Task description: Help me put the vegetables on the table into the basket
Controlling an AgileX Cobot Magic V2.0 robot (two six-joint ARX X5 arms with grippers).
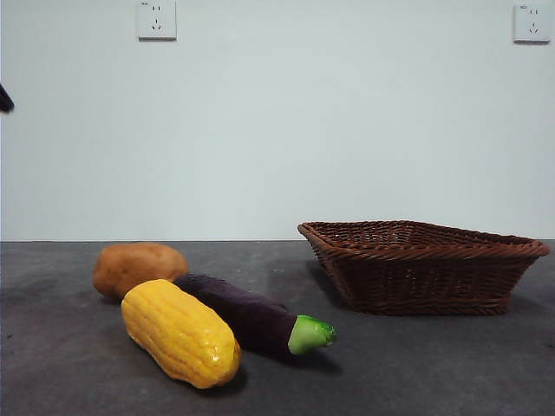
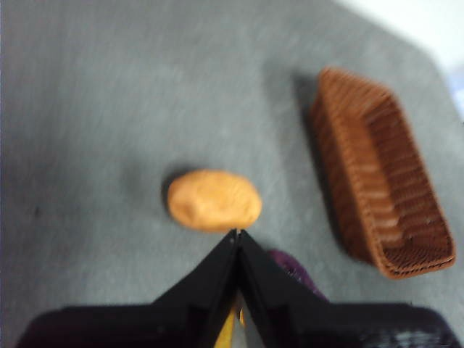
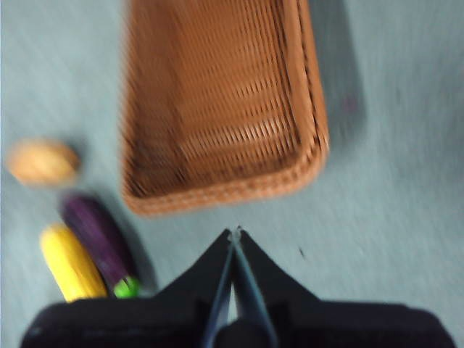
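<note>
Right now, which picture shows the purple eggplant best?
The front view: the eggplant lies near and sharp, green cap showing, though the corn covers part of it. The right wrist view shows it whole but small and blurred. The left wrist view shows only a purple sliver beside the left gripper.

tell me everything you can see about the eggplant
The eggplant is a long, glossy dark purple toy-like piece with a bright green cap at the end nearer the basket. It lies flat on the dark grey table, outside the basket. The corn cob lies in front of it and the potato behind its far end, only the corn apparently touching it.
</note>
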